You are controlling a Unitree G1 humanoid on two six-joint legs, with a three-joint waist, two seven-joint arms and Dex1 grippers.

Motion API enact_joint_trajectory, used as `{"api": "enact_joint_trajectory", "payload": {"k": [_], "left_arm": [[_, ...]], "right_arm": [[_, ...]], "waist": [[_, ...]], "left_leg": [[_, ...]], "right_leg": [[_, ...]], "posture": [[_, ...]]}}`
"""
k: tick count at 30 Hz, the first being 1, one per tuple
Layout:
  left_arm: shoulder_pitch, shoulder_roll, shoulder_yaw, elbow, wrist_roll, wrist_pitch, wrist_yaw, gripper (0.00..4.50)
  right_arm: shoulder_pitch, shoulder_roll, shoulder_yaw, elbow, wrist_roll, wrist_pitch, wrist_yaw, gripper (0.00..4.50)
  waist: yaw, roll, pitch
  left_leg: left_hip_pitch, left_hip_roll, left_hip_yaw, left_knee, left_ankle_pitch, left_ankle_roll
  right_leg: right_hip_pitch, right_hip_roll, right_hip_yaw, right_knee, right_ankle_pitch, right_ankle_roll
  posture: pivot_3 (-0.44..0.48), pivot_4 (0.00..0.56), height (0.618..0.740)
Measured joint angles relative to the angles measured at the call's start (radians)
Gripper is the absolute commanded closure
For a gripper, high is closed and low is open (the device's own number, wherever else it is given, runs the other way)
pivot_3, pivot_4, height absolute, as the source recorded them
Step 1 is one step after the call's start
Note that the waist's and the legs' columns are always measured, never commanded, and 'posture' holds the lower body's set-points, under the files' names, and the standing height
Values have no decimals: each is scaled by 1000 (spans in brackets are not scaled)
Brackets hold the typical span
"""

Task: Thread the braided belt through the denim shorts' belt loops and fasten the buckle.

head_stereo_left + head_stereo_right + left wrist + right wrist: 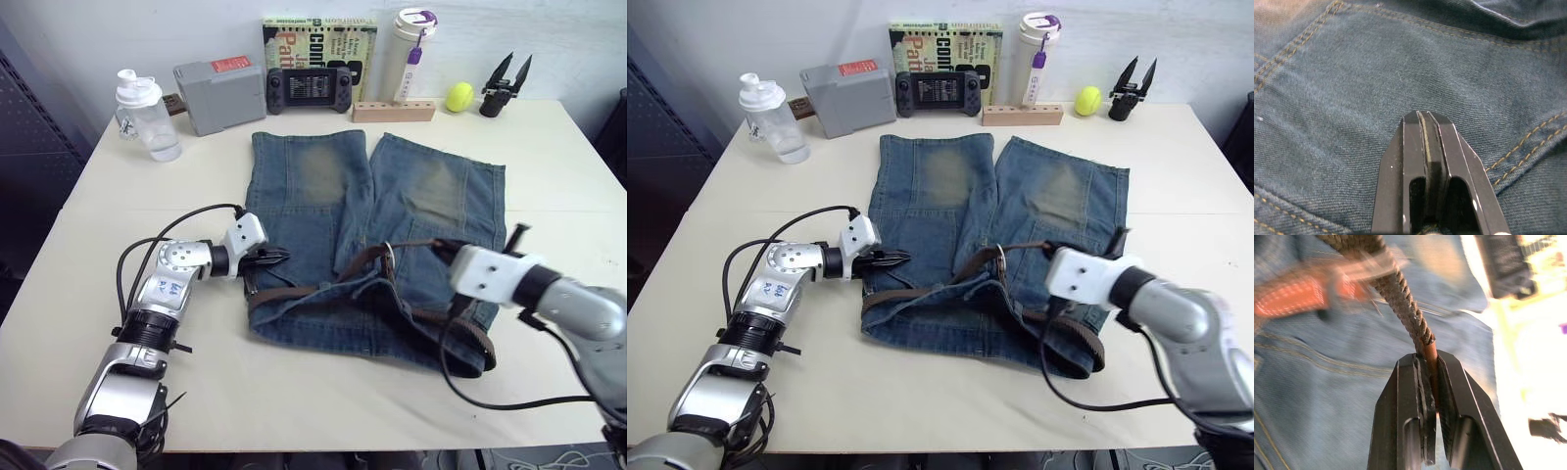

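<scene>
The braided belt (1403, 308) ran toward 11 o'clock from the right gripper (1427, 363) (jaws clamped on its end); the left gripper (1426, 120) had its jaws closed, empty, on the denim shorts (323, 176).

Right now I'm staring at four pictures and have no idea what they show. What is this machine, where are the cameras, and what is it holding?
It is a humanoid robot with two arms, each ending in a two-fingered black gripper. Two pictures come from its head, looking down over a table; the other two come from cameras on its wrists.

Denim shorts lie flat on the table, with a braided belt running along the waistband. The right gripper is clamped on the belt's leather tip. The left gripper is closed, at the shorts' left edge over the denim.

Along the back stand a clear shaker bottle, a grey box, a handheld game console, a book, a white tumbler, a wooden block and a tennis ball.
</scene>
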Motion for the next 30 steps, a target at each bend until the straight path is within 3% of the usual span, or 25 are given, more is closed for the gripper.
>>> {"api": "enact_joint_trajectory", "payload": {"k": [4,10,17,23,26,30], "left_arm": [[-3,-3,-3,27,4,-45,-2,4437],[-9,-7,-8,58,15,-93,2,4437],[-9,-12,-9,59,23,-122,14,4437],[0,-17,2,11,16,-82,16,4437],[21,-14,17,-110,-34,21,-1,3549],[18,11,80,-394,-217,252,-43,1850]], "right_arm": [[-27,-16,-113,32,36,-37,2,4500],[-130,-1,-137,29,120,-13,-10,4500],[-152,2,-69,-13,140,-6,2,4500],[-132,-8,132,-61,40,-59,27,4500],[-132,-5,175,-48,-18,-64,12,4500],[-154,14,213,-31,-55,-61,6,4500]], "waist": [[0,0,-1],[1,0,-2],[1,0,-2],[-1,0,-2],[-3,-3,0],[-8,-4,0]], "left_leg": [[1,0,0,0,0,0],[1,0,0,0,0,0],[1,0,0,0,0,0],[0,0,-1,0,0,0],[-2,1,-1,1,0,0],[-2,1,-1,1,0,0]], "right_leg": [[1,0,0,0,0,0],[1,0,0,1,0,0],[1,-1,0,2,0,0],[0,-1,0,1,0,0],[-2,0,0,2,0,0],[-3,0,0,2,0,0]], "posture": [[0,150,731],[0,150,731],[0,150,731],[0,150,731],[0,150,731],[0,150,731]]}}
